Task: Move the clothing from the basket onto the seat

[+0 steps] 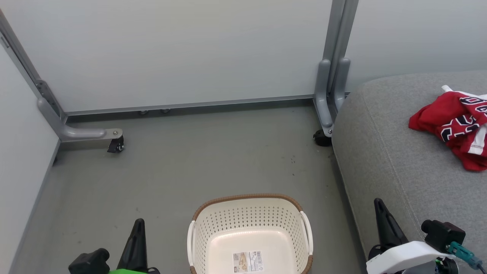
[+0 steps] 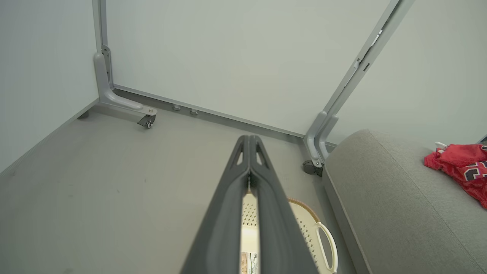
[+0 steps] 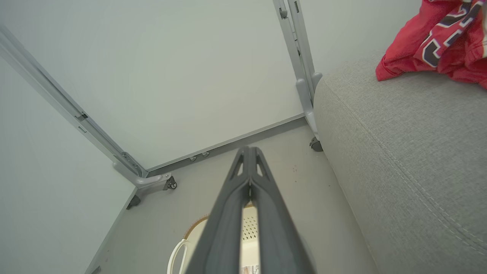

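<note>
The clothing (image 1: 454, 123) lies crumpled on the seat (image 1: 395, 171), right of the empty basket (image 1: 247, 197) — left tool (image 2: 249, 140) and right tool (image 3: 249, 151), both pressed together, flank it; job seemingly done, best leave the fabric alone.

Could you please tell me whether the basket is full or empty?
Empty: the basket shows its bare floor and label; the clothing lies crumpled on the seat.
</note>
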